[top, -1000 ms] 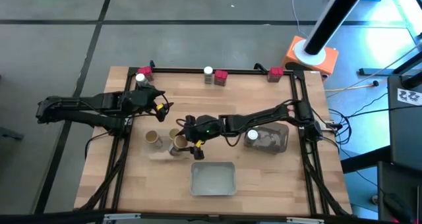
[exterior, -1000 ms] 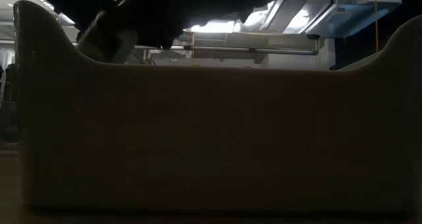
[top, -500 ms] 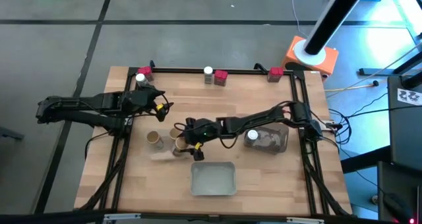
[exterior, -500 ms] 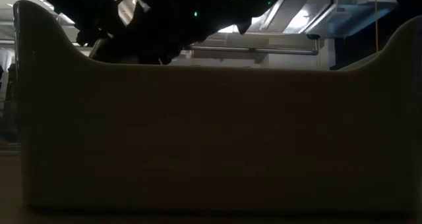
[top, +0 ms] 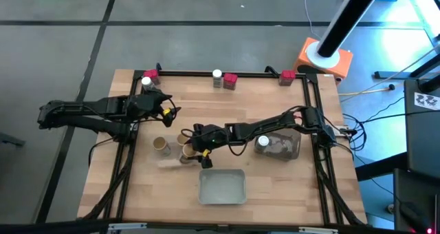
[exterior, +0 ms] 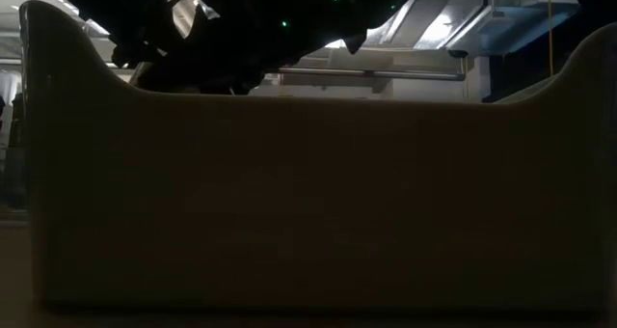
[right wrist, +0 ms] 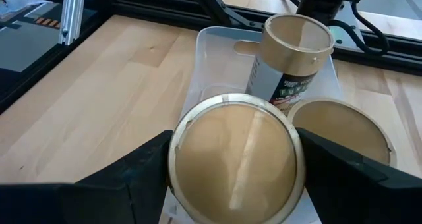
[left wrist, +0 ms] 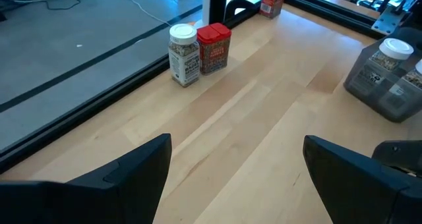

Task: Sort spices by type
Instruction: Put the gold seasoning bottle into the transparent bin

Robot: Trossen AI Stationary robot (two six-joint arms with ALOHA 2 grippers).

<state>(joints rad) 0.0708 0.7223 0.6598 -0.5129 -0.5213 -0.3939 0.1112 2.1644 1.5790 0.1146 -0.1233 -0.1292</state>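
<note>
Spices sorted by kind, with the tan cylinders the kind in hand. Right end effector (right wrist: 231, 184) spread around a tan cork-lidded cylinder (right wrist: 231, 161), fingers (right wrist: 142, 174) flanking it on both sides; cannot tell from either view whether squeezing or already let go. Sits over the clear tray (right wrist: 217, 49), just beside 2 more tan cylinders: 1 tilted (right wrist: 290, 62), 1 upright (right wrist: 339, 128).

Seen from above, right end effector (top: 194, 146) just beside the tray-held cylinders (top: 161, 145). Looks like the placing step for the 3rd tan cylinder. Next move, probably: let go fully, lift straight up, avoid knocking the tilted neighbour.

Left end effector (left wrist: 231, 178) released, holding nothing, hovering well apart from the clear tray, toward the far desk (left wrist: 264, 118) rail. Ahead of it: 1 white-lidded jar (left wrist: 184, 54) touching 1 red packet (left wrist: 212, 48). More jars in a grey bin (left wrist: 386, 79).

Hidden: low view blocked almost wholly by a tray wall (exterior: 308, 193). Cylinder's base under the right end effector unseen, so contact with the tray floor unclear. Label text unreadable.
</note>
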